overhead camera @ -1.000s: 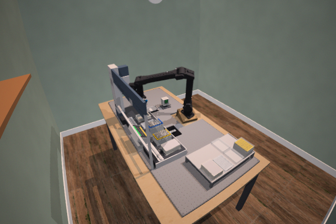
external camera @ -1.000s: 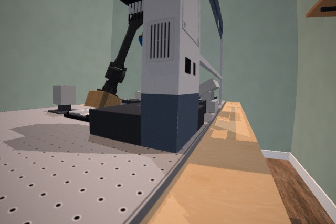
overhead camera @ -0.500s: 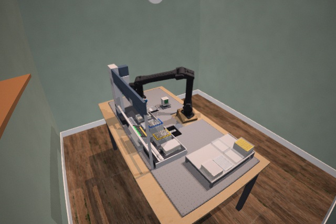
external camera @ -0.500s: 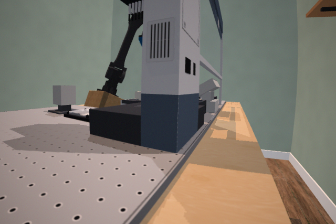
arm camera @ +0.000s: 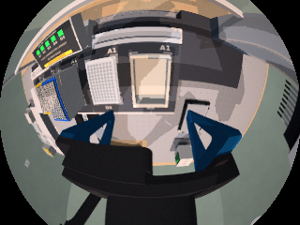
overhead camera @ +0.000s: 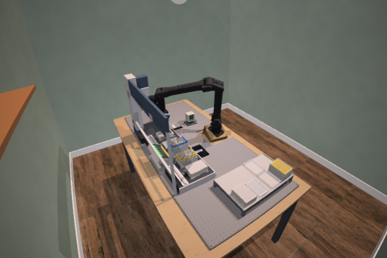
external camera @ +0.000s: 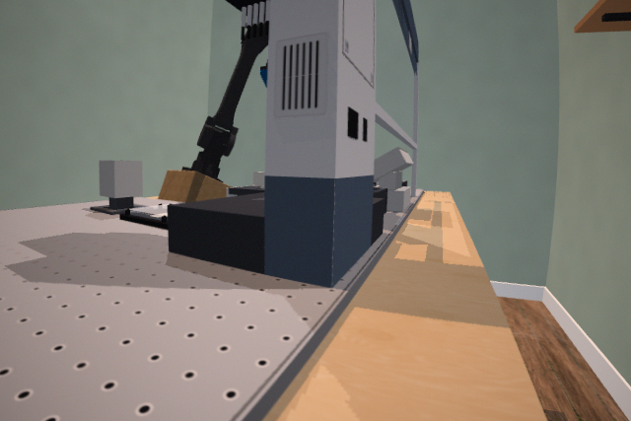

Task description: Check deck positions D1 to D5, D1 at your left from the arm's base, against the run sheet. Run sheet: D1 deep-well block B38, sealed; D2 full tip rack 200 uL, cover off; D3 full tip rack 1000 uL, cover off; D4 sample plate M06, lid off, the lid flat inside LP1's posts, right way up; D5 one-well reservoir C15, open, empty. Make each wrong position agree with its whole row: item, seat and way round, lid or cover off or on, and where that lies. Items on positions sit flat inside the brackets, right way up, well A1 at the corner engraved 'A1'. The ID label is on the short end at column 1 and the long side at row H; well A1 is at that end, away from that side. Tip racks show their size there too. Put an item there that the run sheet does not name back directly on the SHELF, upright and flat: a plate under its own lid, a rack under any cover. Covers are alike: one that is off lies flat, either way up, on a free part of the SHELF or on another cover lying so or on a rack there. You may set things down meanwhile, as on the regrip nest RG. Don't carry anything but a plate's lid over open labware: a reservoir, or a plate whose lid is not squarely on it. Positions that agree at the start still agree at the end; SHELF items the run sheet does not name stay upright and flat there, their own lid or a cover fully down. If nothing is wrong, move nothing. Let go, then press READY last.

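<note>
Above the deck's far end I hold the end effector (arm camera: 150,131) spread and empty, reservoir (arm camera: 150,79) at twelve o'clock, to inspect it.

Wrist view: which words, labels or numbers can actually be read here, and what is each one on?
"A1": on the deck by the far corner of the well plate.
"A1": by the far corner of the one-well reservoir.
The green marks on the status panel are too blurred to read.

I see lab: liquid-handler gantry (overhead camera: 146,102) over labware deck, tip racks (overhead camera: 186,154), perforated breadboard (external camera: 127,324) on table.
</note>
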